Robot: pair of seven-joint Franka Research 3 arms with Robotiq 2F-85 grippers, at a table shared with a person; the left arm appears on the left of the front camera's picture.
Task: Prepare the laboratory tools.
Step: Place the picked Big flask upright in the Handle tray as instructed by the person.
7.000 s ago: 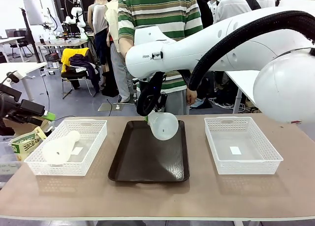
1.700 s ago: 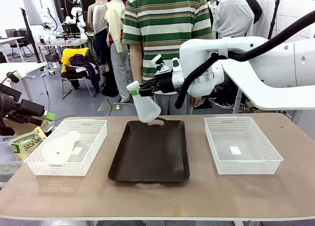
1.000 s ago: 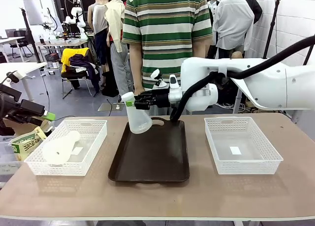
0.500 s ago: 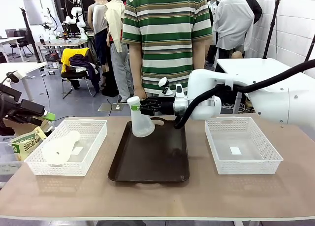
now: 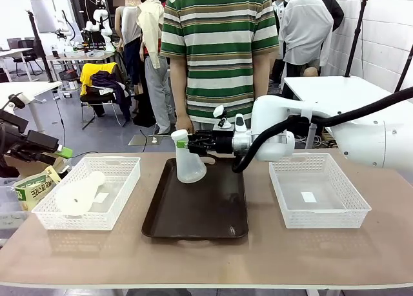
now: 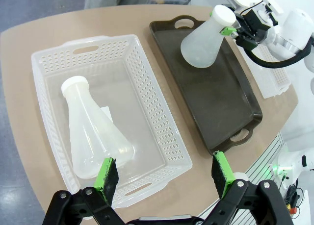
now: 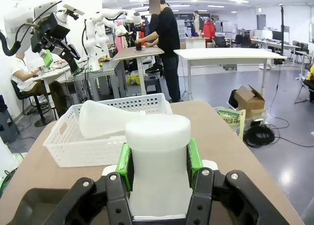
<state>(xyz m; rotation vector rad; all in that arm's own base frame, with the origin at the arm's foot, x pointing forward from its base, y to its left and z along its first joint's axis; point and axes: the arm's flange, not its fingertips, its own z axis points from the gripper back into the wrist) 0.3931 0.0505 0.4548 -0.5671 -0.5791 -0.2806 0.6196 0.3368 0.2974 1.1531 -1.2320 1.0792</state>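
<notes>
One frosted-white flask [image 5: 189,166] stands upright over the far left part of the dark brown tray [image 5: 197,212]. My right gripper [image 5: 183,143] reaches in sideways from the right and is shut on its neck; whether the base rests on the tray I cannot tell. In the right wrist view the green pads [image 7: 123,166] clamp the flask's neck [image 7: 158,151]. The other flask [image 5: 79,193] lies on its side in the left white basket [image 5: 126,180]. My left gripper [image 6: 164,172] hovers open above that basket [image 6: 162,132], near the lying flask [image 6: 91,132]. The held flask [image 6: 202,41] shows beyond it.
An empty white mesh basket [image 5: 342,209] holding only a small label sits right of the tray. A person in a green-striped shirt [image 5: 216,51] stands at the far edge behind the tray. A green packet [image 5: 32,187] lies off the table's left end.
My right gripper has brought the flask slightly left over the tray's far end, turning it from tilted to upright. The left arm and the basket flask have not moved.
</notes>
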